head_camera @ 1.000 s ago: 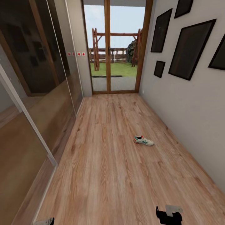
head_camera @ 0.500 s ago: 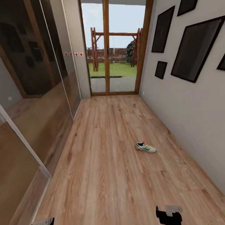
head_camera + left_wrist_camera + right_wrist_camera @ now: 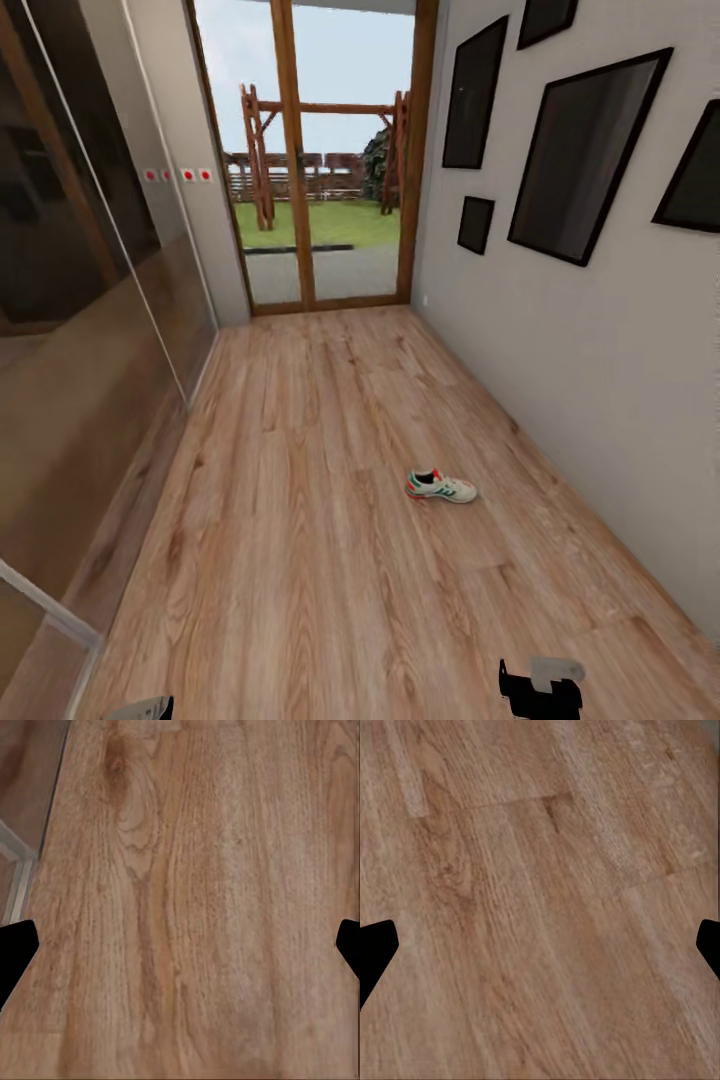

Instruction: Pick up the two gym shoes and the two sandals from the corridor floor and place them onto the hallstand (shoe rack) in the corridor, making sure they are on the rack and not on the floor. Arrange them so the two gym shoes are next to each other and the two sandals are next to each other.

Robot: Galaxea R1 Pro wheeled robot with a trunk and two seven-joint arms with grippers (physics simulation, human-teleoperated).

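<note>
One gym shoe (image 3: pixel 440 487) lies on the corridor floor (image 3: pixel 320 560); light, soft, best pinched at the collar; both hands spread, empty.

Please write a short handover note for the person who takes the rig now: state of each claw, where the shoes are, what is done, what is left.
Left claw: open, empty, over bare corridor floor.
Right claw: open, empty, also over the floor.
One gym shoe lies on the floor ahead, toward the right wall, well short of the glass door.
Done: nothing placed as far as these views tell.
Left: approach and pick this shoe, find the other shoe, both sandals and the rack, then pair them on it.
</note>
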